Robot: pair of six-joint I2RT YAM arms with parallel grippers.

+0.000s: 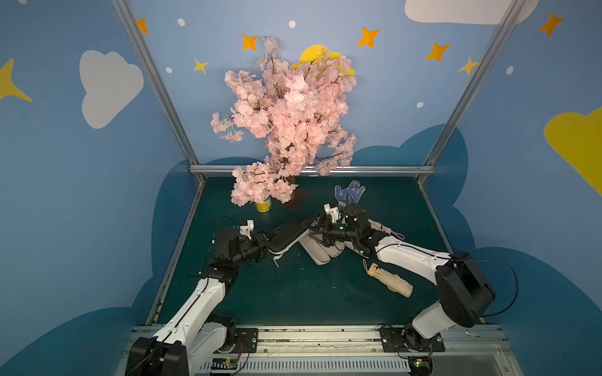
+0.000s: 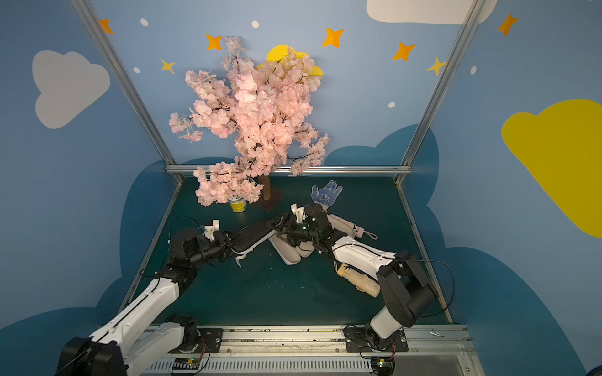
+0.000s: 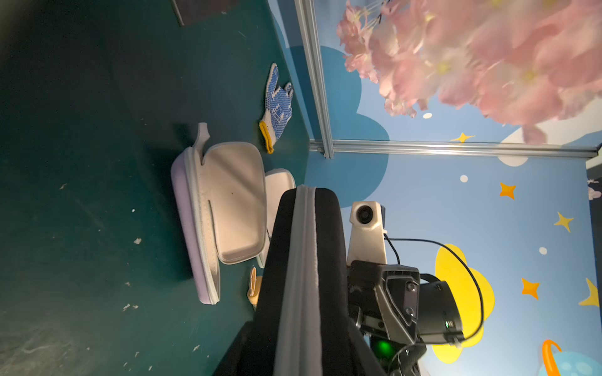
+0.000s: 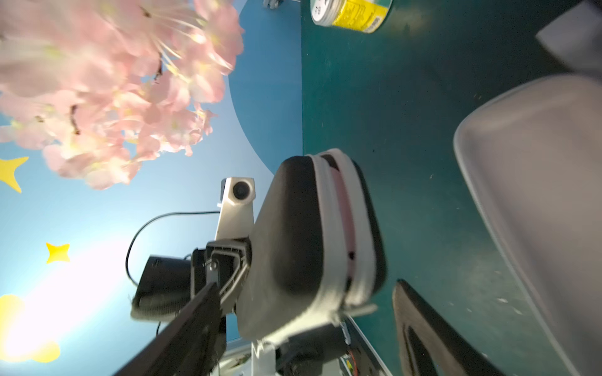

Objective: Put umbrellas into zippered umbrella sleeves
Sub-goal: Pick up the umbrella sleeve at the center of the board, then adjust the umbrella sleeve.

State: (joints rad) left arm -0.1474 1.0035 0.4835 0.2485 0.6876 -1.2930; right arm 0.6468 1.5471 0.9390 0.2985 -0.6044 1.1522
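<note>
Now your left claw point(image 1: 269, 243) alone pinches black sleeve point(image 1: 288, 234); right claw point(image 1: 311, 228) spread. Zip point(image 4: 328, 201) gapes: pink umbrella point(image 4: 346, 211) could slide out.

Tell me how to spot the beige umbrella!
Find the big pink blossom tree at the back of the green table. Come forward to the right arm; beside its white forearm lies the cream-beige umbrella, a soft folded bundle, not a hard case.

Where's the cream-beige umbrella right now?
In both top views the cream-beige umbrella lies on the green tabletop, on the robot's right side, next to the right arm.
</note>
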